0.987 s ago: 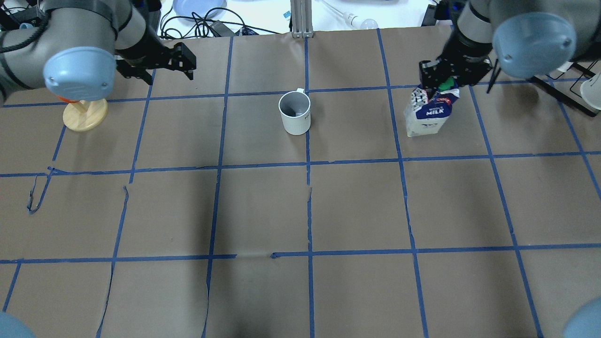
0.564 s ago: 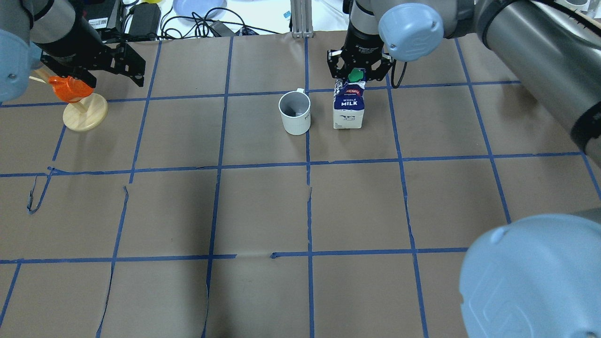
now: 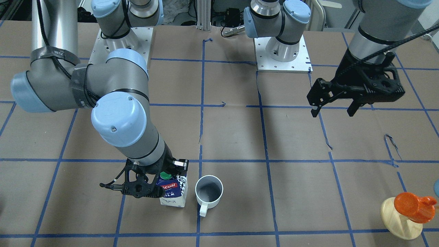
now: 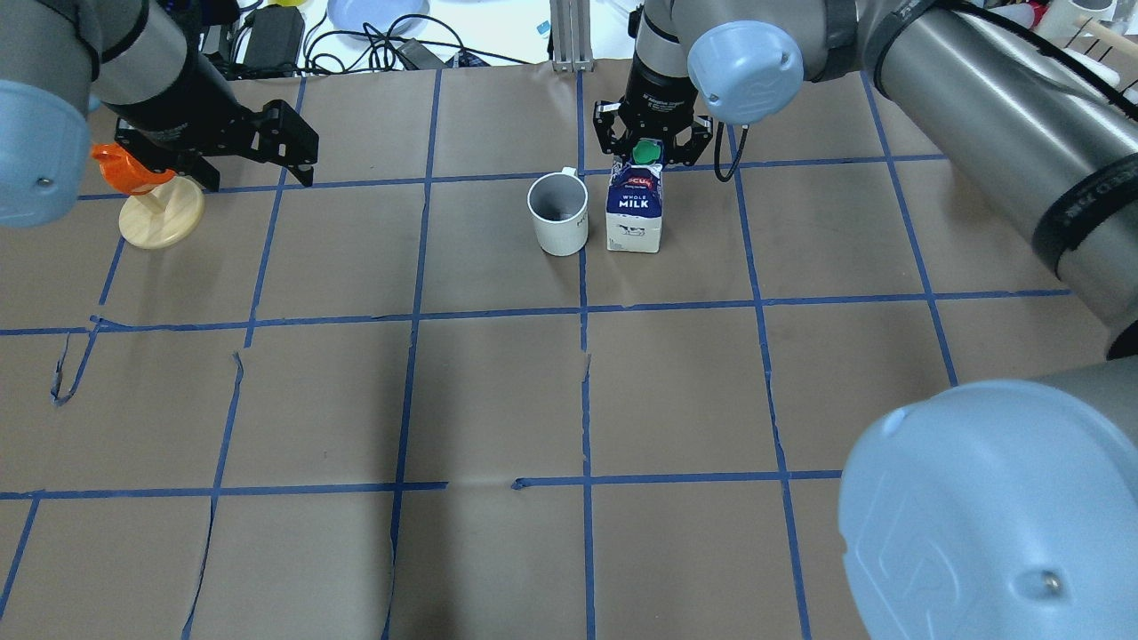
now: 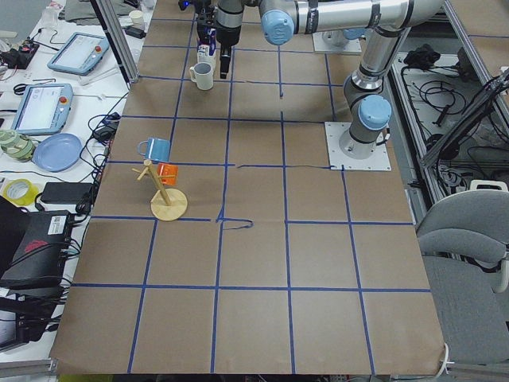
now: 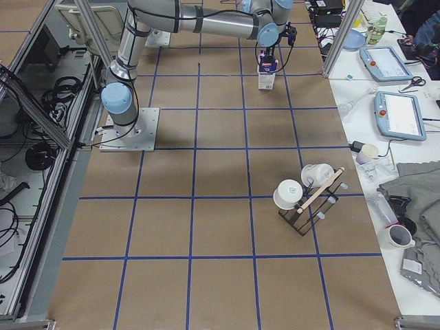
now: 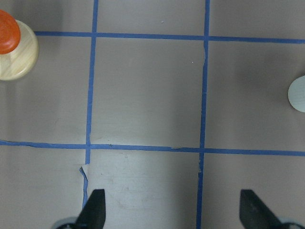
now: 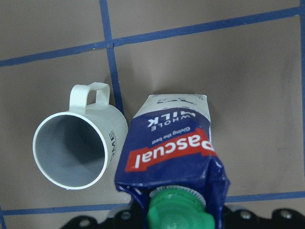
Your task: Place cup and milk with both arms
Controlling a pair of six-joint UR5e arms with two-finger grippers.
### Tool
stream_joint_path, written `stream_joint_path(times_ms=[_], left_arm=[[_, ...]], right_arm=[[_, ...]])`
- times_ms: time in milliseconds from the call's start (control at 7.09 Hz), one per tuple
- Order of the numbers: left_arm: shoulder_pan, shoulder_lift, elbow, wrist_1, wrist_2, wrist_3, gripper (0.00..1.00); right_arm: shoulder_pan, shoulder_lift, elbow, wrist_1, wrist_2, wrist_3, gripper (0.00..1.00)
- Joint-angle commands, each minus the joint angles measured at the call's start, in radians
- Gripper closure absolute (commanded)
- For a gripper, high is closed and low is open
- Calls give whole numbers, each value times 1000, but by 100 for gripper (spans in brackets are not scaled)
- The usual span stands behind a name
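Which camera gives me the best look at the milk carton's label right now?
Right wrist-mounted: the milk carton fills the frame, brand and WHOLE MILK readable. Overhead shows it smaller; front-facing has the right arm partly covering it; side views show it tiny.

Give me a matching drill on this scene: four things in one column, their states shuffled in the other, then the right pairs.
Things:
1. cup
2. milk carton
3. left end effector
4. orange piece

States:
A. sits on a wooden disc
B. open, holding nothing
C. upright and empty
D. held at its top by the right end effector

Pairs: 1-C, 2-D, 3-B, 4-A.
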Motion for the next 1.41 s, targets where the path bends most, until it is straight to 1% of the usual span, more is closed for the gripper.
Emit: stream_joint_path(times_ms=[0,141,282,423,705,846,987,1128,1269], left_arm=[[-9,17,-10,3,-2,-6,0],[-6,11,-11,8,-4,-6,0],[-6,-8,-11,15,-6,-12,0],[-4,-17,-12,34,-7,-11,0],[-3,-22,-12,43,-7,-9,0],[-3,-23,-11,43,-7,-11,0],[-3,-23,-16,43,-7,-8,0],[-3,-28,-14,43,-9,-20,0],[-3,-43,-19,43,-7,-22,0]], right_arm=[[0,7,-4,2,-1,-10,47],[0,7,-4,2,-1,-18,29],[0,-2,-4,-1,-13,-51,23],[0,-49,-7,2,-16,-64,0],[-27,-229,5,37,-48,-67,0],[-65,-300,6,160,-59,-65,0],[-107,-334,9,284,-62,-71,0],[-130,-371,14,308,-84,-173,0],[-135,-385,32,309,-126,-217,0]])
